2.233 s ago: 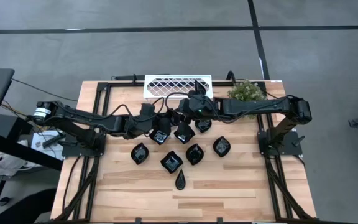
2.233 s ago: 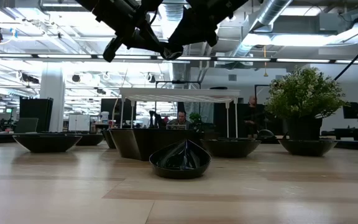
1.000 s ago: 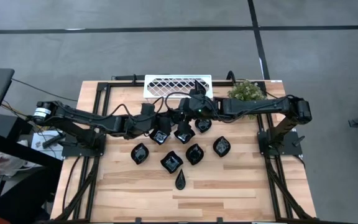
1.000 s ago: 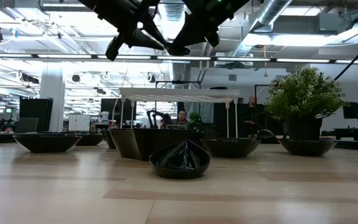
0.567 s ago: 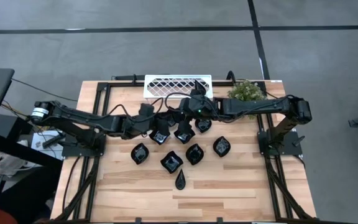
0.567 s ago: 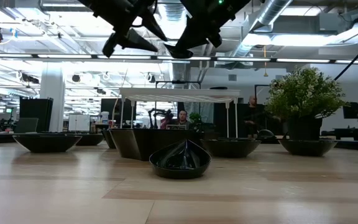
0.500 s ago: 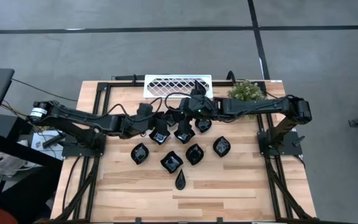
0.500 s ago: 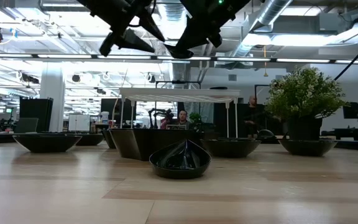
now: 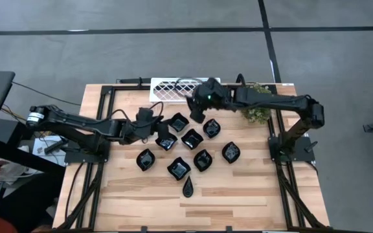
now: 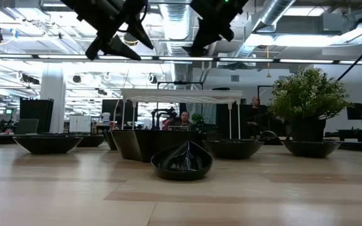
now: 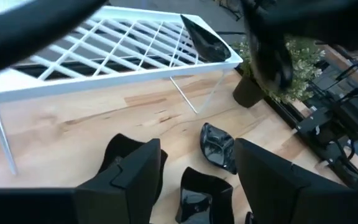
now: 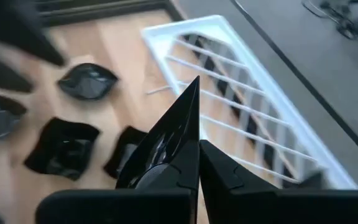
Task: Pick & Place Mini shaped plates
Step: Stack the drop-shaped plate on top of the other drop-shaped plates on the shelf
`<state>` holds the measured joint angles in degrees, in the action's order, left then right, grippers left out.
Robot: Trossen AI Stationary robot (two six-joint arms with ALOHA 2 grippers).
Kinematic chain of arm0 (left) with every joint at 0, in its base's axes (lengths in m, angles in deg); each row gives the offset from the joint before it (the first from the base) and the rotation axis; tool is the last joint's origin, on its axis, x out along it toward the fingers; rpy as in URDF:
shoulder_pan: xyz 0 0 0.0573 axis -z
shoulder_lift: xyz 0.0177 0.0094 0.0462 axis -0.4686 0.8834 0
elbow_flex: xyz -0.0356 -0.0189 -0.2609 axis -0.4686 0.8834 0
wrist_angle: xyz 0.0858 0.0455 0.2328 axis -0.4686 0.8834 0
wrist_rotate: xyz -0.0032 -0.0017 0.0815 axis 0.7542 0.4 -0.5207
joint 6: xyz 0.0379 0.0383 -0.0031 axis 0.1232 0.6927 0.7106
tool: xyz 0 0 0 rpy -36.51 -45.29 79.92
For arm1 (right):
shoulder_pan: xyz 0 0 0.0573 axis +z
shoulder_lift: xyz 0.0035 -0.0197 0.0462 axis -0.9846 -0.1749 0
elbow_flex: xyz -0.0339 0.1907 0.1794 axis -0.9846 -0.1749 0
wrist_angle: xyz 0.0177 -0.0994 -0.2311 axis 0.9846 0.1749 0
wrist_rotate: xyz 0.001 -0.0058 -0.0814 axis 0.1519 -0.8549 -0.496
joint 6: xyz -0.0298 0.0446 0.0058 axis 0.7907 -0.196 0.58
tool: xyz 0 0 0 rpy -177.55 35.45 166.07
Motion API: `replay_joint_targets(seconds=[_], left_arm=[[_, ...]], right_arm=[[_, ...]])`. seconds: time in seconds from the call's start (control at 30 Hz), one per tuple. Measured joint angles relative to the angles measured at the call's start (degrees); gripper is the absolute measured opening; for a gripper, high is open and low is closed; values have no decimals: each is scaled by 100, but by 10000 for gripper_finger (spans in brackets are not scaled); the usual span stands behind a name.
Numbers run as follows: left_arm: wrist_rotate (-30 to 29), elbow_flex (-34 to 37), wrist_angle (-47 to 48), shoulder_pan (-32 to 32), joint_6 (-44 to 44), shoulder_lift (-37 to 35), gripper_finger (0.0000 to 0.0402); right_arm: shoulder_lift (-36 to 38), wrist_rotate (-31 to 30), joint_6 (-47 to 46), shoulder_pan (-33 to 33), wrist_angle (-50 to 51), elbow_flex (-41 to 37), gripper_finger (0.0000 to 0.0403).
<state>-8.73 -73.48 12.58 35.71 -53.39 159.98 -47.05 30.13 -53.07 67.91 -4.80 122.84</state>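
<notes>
Step in hand: carrying to the rack. The right gripper, fingers clenched on a slim black plate, hangs over the white lattice tray at the far edge. The left gripper, fingers released and empty, hovers over the other mini shaped plates mid-table. Next move likely calls for lowering the plate between the slats. Surface: pale wooden table. A potted plant stands far right.
</notes>
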Motion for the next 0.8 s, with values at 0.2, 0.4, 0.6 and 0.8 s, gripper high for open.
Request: replay_joint_targets(seconds=[0.2,0.4,0.6,0.8], left_arm=[[-3,235,-170,0,-107,0,205],[-19,264,-199,0,-107,0,205],[-143,264,-235,0,-107,0,205],[-262,264,-271,0,-107,0,205]], right_arm=[[4,517,179,-719,548,347,0],[-4,1216,166,-1553,693,340,0],[-4,1700,61,-2173,866,340,0],[-42,2252,-181,-2548,924,340,0]])
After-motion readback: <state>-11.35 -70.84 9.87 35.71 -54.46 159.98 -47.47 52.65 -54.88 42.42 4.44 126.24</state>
